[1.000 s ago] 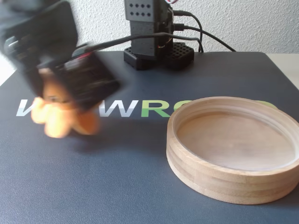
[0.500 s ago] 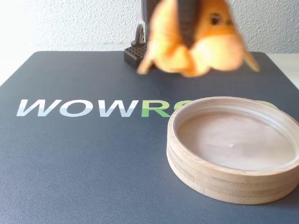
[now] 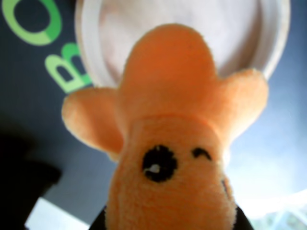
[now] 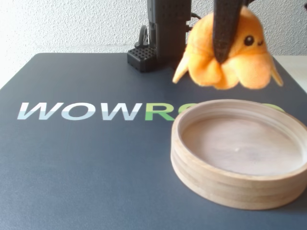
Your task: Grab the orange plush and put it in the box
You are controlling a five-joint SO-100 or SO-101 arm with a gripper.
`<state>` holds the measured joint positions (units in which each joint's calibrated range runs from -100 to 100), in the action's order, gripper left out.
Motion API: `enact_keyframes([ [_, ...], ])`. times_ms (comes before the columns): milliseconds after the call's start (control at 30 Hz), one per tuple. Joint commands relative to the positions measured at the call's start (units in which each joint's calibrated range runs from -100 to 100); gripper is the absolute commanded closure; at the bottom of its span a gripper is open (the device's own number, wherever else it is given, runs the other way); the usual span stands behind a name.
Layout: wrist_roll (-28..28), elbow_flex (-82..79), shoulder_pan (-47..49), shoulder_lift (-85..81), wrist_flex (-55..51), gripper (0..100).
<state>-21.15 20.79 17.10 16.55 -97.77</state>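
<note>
Nearest the fixed camera sits the box [image 4: 240, 155], a shallow round wooden tray resting empty on the dark mat [image 4: 86, 163], its rim [image 4: 225, 184] unobstructed. Above and behind it, the orange plush [image 4: 230, 50] hangs clear of the mat, pinched by the gripper [image 4: 221, 60]; one dark finger [image 4: 223, 28] runs down across its body and the fingers are closed narrowly into the soft fabric. The plush appears to hang over the tray's far rim rather than its centre, though depth is hard to judge from this angle. Risk, as assessed: released here, it could strike the far rim and roll off onto the mat; the soft body could also slip from the pinch, or a tentacle [image 4: 180, 72] could drape over the rim. Orientation: in the fixed view the face [image 4: 252, 40] looks toward the camera and rightward, head uppermost, tentacles downward, so the long axis is roughly vertical, slightly tilted. In the wrist view the plush [image 3: 168, 143] fills the frame, the tray [image 3: 187, 28] behind it. Farthest back stands the arm's base [image 4: 163, 33] against the white wall [image 4: 72, 24].
</note>
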Motion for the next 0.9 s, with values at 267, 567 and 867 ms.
enact_keyframes([
  [267,-0.1,0.2,-0.2,-3.2,1.5,76],
  [567,-0.1,0.6,0.2,-3.3,1.5,61],
  [867,0.4,1.1,-2.2,-3.5,1.4,61],
])
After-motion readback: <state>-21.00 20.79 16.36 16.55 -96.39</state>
